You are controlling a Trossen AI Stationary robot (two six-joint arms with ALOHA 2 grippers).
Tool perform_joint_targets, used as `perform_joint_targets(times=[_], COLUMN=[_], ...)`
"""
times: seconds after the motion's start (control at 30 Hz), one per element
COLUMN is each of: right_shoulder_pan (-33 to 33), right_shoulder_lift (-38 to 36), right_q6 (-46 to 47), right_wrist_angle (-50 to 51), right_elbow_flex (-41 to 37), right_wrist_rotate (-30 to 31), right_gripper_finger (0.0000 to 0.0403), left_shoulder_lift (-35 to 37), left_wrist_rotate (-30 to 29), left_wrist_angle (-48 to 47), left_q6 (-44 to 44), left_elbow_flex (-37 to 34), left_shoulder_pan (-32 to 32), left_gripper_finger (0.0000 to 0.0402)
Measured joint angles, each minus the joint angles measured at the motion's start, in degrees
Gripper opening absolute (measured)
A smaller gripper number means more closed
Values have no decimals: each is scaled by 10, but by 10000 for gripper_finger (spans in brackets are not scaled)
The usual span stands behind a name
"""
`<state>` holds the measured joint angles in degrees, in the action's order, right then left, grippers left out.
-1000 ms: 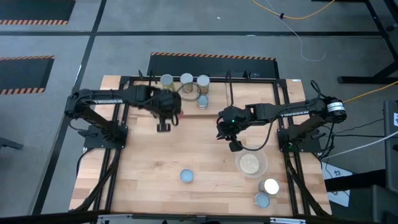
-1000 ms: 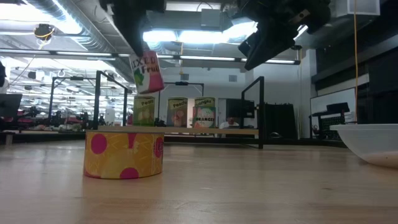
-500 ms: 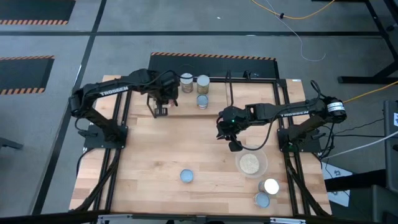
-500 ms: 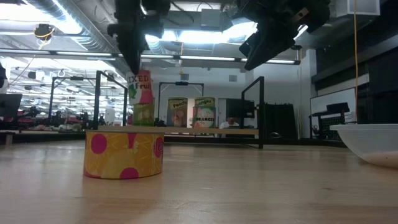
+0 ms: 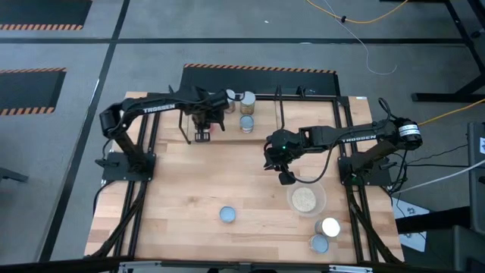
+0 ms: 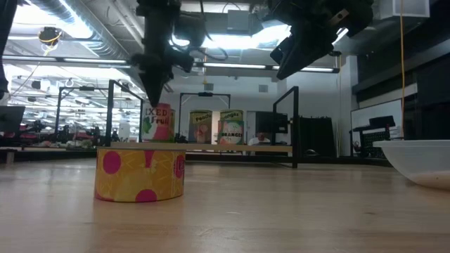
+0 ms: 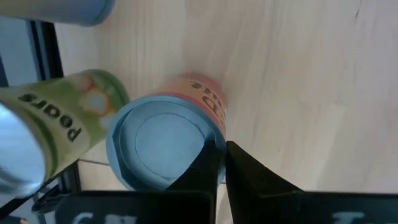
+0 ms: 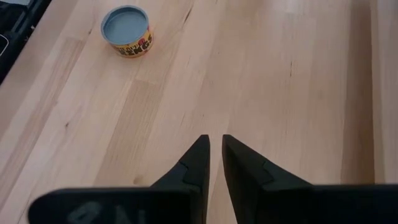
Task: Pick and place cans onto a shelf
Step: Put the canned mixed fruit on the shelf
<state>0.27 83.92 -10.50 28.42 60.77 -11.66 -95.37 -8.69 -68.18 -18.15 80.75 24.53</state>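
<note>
- high view: the left gripper (image 5: 203,126) reaches over the shelf (image 5: 227,112) at the table's far edge, a can hidden beneath its fingers. two cans (image 5: 247,98) stand just beside it. the right gripper (image 5: 282,171) hangs mid-table, a bowl (image 5: 305,200) near its fingertips.
- low view: the left gripper's fingers (image 6: 156,88) pinch the rim of a fruit can (image 6: 157,123) standing on the shelf, beside two other cans. a yellow can (image 6: 140,173) sits on the table nearer the camera.
- left wrist view: the fingers (image 7: 214,163) are closed on the blue-topped can's (image 7: 163,149) rim; a pears can (image 7: 59,124) lies close beside it.
- right wrist view: the fingers (image 8: 197,160) stand a narrow gap apart, holding nothing; a blue-topped can (image 8: 127,30) stands well ahead of them.
</note>
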Motion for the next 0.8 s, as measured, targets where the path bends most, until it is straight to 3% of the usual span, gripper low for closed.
perform_joint_targets(times=[0.33, 0.8], right_shoulder_pan=[0, 0], right_shoulder_lift=[0, 0], right_q6=[0, -2], right_wrist_angle=[0, 0], right_elbow_flex=[0, 0], right_wrist_rotate=[0, 0], right_gripper_finger=[49, 49], left_shoulder_lift=[-11, -11], left_wrist_rotate=[2, 2], left_wrist_angle=[7, 7], left_q6=[1, 1], left_elbow_flex=[0, 0], left_shoulder_pan=[1, 1], left_gripper_finger=[12, 63])
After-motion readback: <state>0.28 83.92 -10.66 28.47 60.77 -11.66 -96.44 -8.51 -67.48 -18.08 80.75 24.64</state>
